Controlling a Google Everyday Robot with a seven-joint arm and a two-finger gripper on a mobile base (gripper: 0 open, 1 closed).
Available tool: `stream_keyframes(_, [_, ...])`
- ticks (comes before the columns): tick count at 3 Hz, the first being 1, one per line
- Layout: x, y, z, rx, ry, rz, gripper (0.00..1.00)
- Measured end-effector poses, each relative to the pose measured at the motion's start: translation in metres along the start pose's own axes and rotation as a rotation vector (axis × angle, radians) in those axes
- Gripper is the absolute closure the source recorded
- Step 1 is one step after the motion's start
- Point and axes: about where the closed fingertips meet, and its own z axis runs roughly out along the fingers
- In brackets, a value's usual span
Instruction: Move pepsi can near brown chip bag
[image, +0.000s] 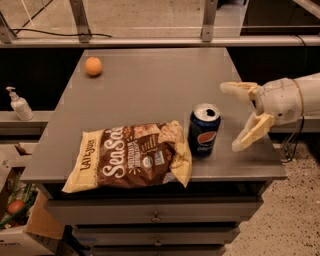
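The pepsi can (204, 130) stands upright on the grey table (150, 85), dark blue with a silver top. It stands right beside the right edge of the brown chip bag (132, 155), which lies flat near the table's front edge. My gripper (231, 117) is to the right of the can, clear of it, open and empty. One pale finger (235, 89) is behind the can's level and the other finger (250, 133) is nearer the front.
An orange (93, 66) sits at the far left of the table. A soap dispenser (19, 105) stands on a ledge to the left. A cardboard box (20, 220) with produce is on the floor at the lower left. Drawers run under the table.
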Motion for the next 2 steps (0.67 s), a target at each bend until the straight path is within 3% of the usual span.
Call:
stream_keyframes(1, [-0.0079, -0.0277, -0.041, 0.099, 0.026, -0.034, 0.0])
stream_keyframes(2, [-0.0145, -0.033, -0.0492, 0.12, 0.023, -0.048, 0.0])
